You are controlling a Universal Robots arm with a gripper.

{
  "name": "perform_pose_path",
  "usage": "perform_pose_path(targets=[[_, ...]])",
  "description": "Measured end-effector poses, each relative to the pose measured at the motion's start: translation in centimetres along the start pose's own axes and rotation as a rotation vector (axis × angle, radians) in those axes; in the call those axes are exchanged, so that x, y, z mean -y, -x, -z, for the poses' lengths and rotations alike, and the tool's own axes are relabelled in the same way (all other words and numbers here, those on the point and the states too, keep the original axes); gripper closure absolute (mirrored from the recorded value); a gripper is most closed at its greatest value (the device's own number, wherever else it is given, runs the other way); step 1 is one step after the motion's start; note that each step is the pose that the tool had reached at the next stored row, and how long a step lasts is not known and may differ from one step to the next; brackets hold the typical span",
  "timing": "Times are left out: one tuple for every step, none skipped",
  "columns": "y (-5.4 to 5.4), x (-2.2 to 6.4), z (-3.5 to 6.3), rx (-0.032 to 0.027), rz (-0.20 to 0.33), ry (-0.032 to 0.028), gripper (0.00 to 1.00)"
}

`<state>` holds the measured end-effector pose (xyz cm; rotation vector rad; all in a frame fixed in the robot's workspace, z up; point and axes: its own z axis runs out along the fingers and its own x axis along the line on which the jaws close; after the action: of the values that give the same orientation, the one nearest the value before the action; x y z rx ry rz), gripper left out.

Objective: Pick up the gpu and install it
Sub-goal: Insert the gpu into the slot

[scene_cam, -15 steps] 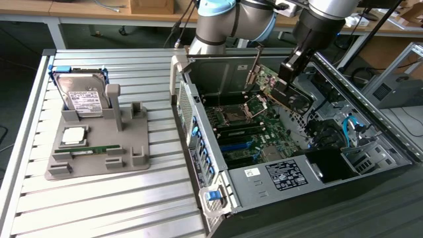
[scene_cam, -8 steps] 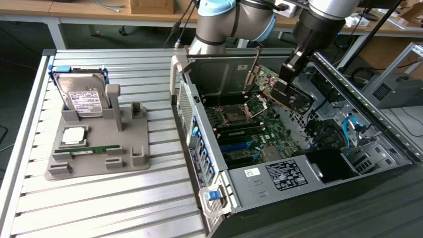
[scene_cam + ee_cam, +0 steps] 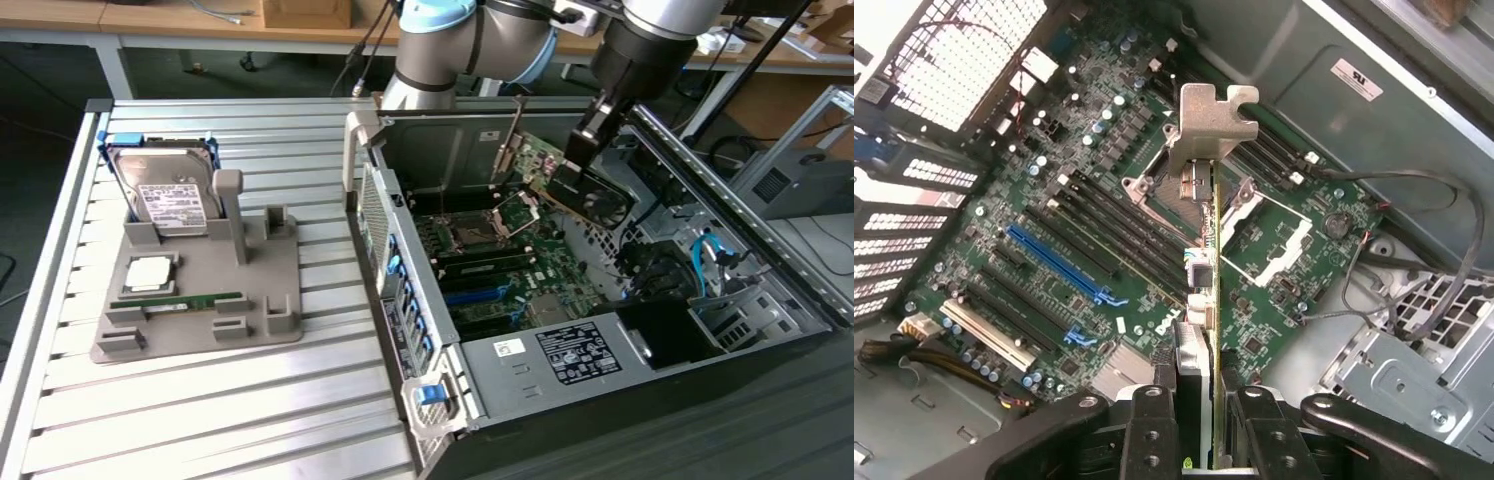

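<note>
It was a robotics lab: wooden workbenches [image 3: 160, 15] lined the exterior view's top edge, and a ribbed aluminium table [image 3: 200, 420] held an opened computer case [image 3: 507, 390].

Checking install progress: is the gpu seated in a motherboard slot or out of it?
Out. The claw grips the gpu, which hangs tilted above the motherboard, its edge clear of the slots.

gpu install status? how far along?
Done: the gpu is picked up and inside the open PC case. In hand: the gripper is shut on the card's edge and holds it above the motherboard, metal bracket at the far end. Left: seating. The card sits in no slot, and the blue PCIe slot is bare.
</note>
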<state>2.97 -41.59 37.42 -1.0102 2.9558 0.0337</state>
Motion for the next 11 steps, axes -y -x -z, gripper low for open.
perform_pose_path(targets=[[0.00,0.00,0.00,-0.0001,0.004,0.0001,0.73],[0.00,0.00,0.00,-0.0001,0.009,0.0003,0.73],[0.00,0.00,0.00,-0.0002,0.014,0.0003,0.73],[0.00,0.00,0.00,-0.0003,0.019,0.0004,0.73],[0.00,0.00,0.00,-0.0003,0.024,0.0006,0.73],[0.00,0.00,0.00,-0.0004,0.029,0.0007,0.73],[0.00,0.00,0.00,-0.0005,0.034,0.0008,0.73],[0.00,0.00,0.00,-0.0005,0.038,0.0009,0.73],[0.00,0.00,0.00,-0.0006,0.043,0.0010,0.73],[0.00,0.00,0.00,-0.0007,0.047,0.0011,0.73],[0.00,0.00,0.00,-0.0008,0.052,0.0013,0.73]])
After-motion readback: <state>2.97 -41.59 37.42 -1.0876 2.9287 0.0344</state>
